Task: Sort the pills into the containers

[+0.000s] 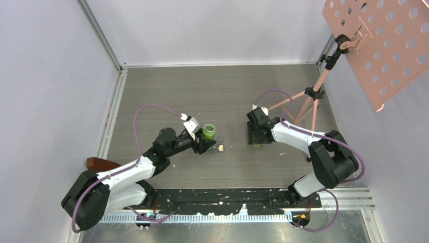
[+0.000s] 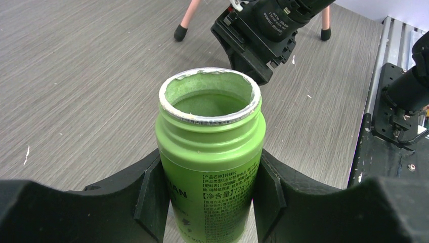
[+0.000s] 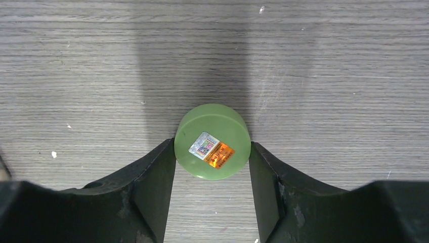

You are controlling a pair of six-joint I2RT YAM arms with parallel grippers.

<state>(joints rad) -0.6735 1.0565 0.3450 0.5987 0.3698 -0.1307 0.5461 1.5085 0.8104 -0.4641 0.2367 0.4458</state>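
The left gripper point(image 2: 210, 202) is clamped on the bottle point(image 2: 210, 152), one finger on each side of its body, holding it upright with the mouth open and facing up. That pose looks chosen so a cap can be put on. The label between the fingers carries Chinese print, including 净含量 and a figure beginning 72; the rest is too small to read.

The right gripper point(image 3: 212, 192) points down at the table point(image 3: 329, 61), its fingers touching both sides of the green cap point(image 3: 212, 140), which rests top-up between them. Whether they grip it yet, I cannot tell. The cap bears a silver code sticker and an orange one, both unreadable.

Pale pills point(image 1: 221, 148) lie just beyond the left gripper.
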